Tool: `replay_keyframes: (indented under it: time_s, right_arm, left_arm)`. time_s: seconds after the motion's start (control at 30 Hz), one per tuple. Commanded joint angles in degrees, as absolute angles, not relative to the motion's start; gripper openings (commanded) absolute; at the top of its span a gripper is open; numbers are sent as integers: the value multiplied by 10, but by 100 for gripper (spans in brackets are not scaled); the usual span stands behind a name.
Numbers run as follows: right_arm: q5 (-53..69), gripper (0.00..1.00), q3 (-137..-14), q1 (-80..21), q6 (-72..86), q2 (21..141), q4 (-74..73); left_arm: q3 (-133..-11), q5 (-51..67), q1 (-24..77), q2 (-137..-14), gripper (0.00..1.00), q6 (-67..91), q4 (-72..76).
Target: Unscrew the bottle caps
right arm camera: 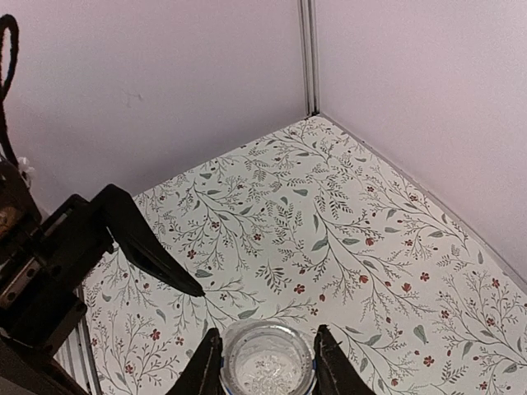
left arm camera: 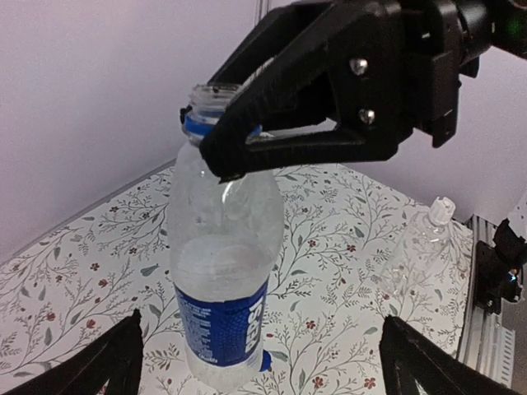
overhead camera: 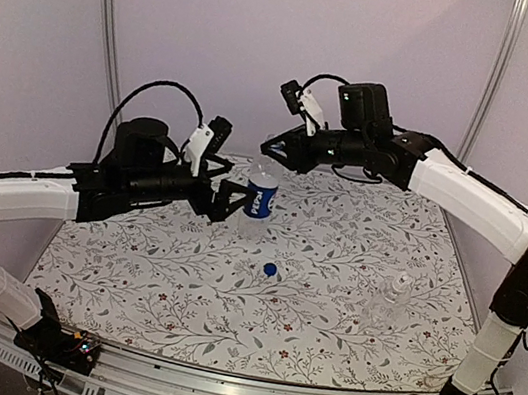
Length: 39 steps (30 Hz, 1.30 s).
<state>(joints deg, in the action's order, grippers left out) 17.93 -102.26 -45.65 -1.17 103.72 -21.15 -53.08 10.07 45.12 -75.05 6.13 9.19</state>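
The left gripper (overhead camera: pixel 233 200) gapes wide around the labelled bottle (overhead camera: pixel 261 193), which hangs uncapped over the far middle of the desk (overhead camera: pixel 340 231). The right gripper (right arm camera: pixel 268 366) sits narrow at its open neck and holds it. The blue cap (overhead camera: pixel 270 270) lies nearer, and the clear bottle (overhead camera: pixel 386 301) stands capped at the right.

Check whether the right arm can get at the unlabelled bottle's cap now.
Not yet. The right gripper still holds the labelled bottle; the unlabelled bottle stands upright on that arm's side, pale cap exposed, nothing between.
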Motion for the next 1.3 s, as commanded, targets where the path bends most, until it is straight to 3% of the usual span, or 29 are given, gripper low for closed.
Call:
replay_keyframes:
  time_s: [0.0,0.17,0.6,0.87,0.97,1.27]
  right_arm:
    - [113,0,-1008,-457,-29,1079,-176]
    - [79,0,-997,-456,-33,1114,-143]
    - [49,0,-958,-456,-34,1141,-78]
    - [39,5,-911,-456,-37,1132,-54]
    - [43,13,-896,-457,-38,1127,-47]
    - [46,54,-891,-456,-36,1109,-65]
  left_arm:
    - [-521,3,456,-704,100,62,101]
    - [-500,-66,453,-672,100,58,119]
    - [-491,-62,447,-669,100,62,130]
    - [-491,-56,445,-671,100,63,132]
    - [-491,-55,445,-672,100,63,131]
    - [-492,-52,445,-674,100,63,129]
